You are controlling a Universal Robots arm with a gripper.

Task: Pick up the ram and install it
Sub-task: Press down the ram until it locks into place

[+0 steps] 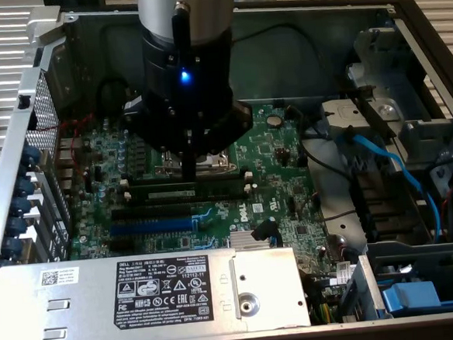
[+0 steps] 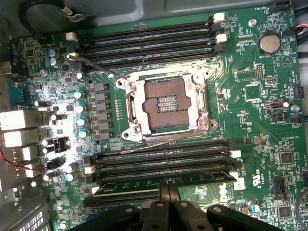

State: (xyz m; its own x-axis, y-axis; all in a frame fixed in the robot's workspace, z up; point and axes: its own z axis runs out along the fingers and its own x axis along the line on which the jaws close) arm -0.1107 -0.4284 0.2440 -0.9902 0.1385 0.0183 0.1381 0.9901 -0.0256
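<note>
Inside an open computer case (image 1: 402,17), the gripper (image 2: 168,195) hangs low over the green motherboard (image 2: 260,86), just beside the empty processor socket (image 2: 166,103). Its two dark fingers (image 2: 174,192) are pressed together, directly above the ram (image 2: 163,176). The ram stands on edge in a black slot (image 2: 159,159), apparently seated, with the fingertips at or just above its top edge.

My wrist light throws harsh white glare on the silver capacitors and metal port blocks (image 2: 19,120) of the green motherboard (image 2: 250,144), while the exterior view looks dimmer, soft and slightly hazy.
</note>
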